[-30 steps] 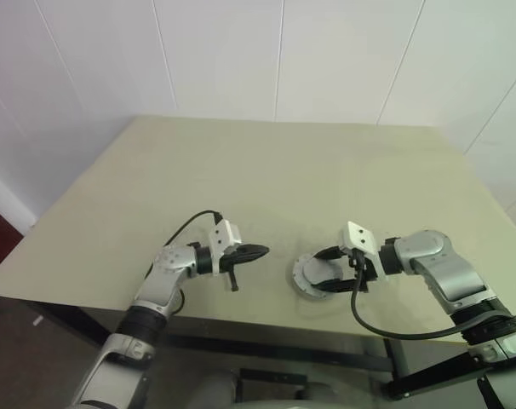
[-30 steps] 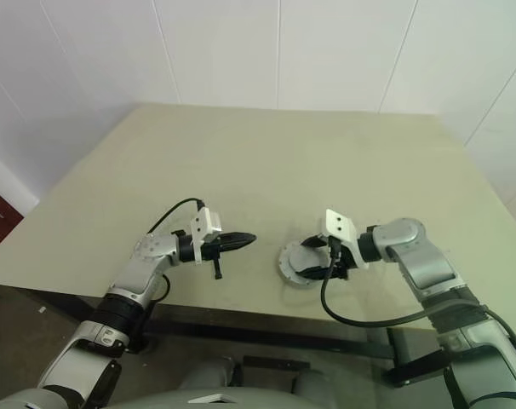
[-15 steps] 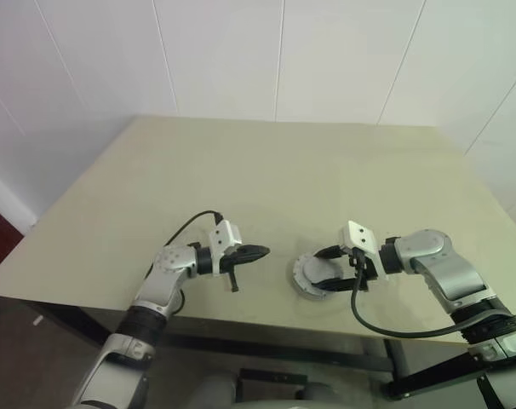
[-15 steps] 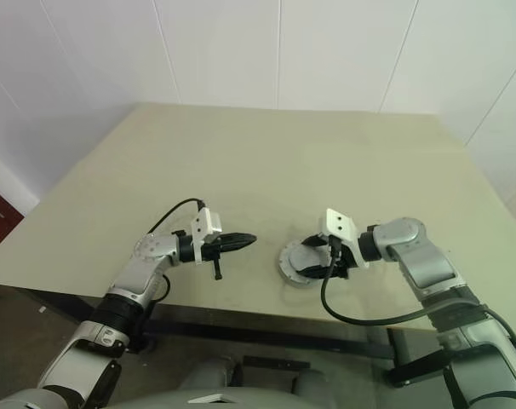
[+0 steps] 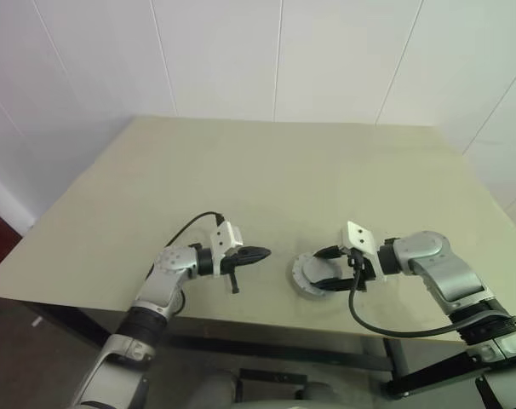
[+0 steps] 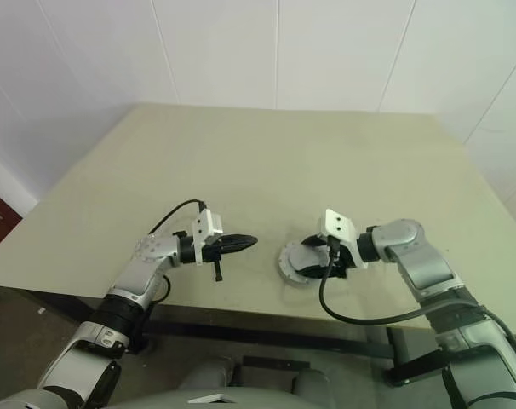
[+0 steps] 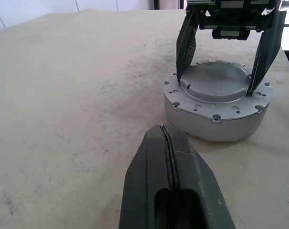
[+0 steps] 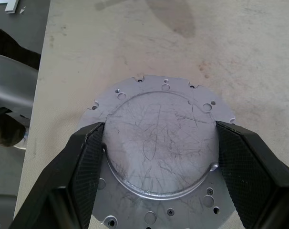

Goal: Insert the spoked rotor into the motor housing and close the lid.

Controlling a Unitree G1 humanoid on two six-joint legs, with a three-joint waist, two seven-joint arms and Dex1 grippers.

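Two end effectors | my right end effector (image 8: 159, 157): fingers apart, straddling lid (image 8: 159, 143) seated on motor housing (image 7: 216, 112), directly below | left end effector (image 7: 169, 157): pressed together, beside, empty.

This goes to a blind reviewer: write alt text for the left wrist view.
A round silver-grey motor housing, topped by a raised smooth disc, sits on a scuffed beige table, with the right gripper reaching down over it, one black finger at each side of the disc. In the foreground, the left gripper points toward the housing, fingers pressed shut, holding nothing.
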